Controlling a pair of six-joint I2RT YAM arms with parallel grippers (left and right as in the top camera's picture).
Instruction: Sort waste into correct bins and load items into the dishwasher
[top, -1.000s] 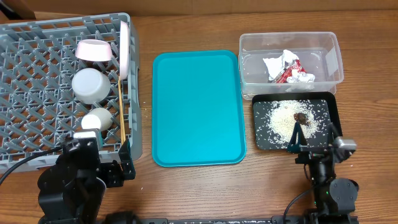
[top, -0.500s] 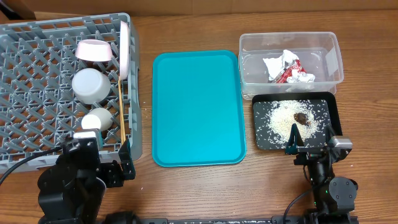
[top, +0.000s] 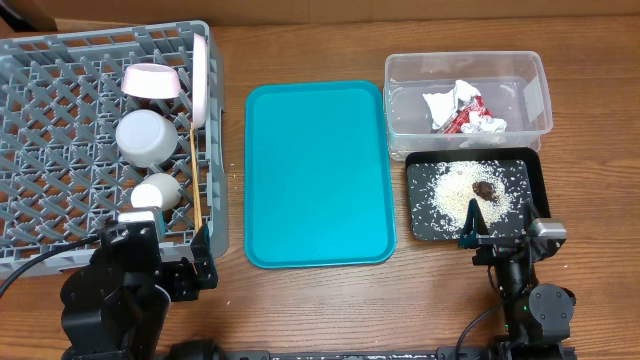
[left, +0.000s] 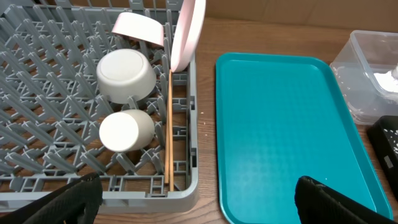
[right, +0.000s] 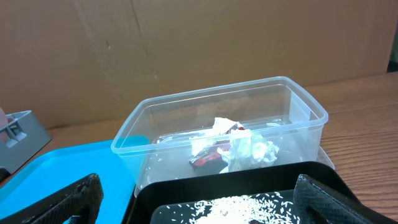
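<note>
Both jaws wide, empty; crumpled red-and-white wrapper (top: 462, 121), white paper (top: 446, 101) inside clear tub (top: 466, 58).

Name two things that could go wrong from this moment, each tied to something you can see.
1. The right pincer, open, sits at the near edge of the black tray of loose rice; a nudge could scatter grains onto the table.
2. The large plate stands on edge against the grey rack's right wall, and the left pincer is near that same wall; a bump might tip it onto the chopsticks beside it.
</note>
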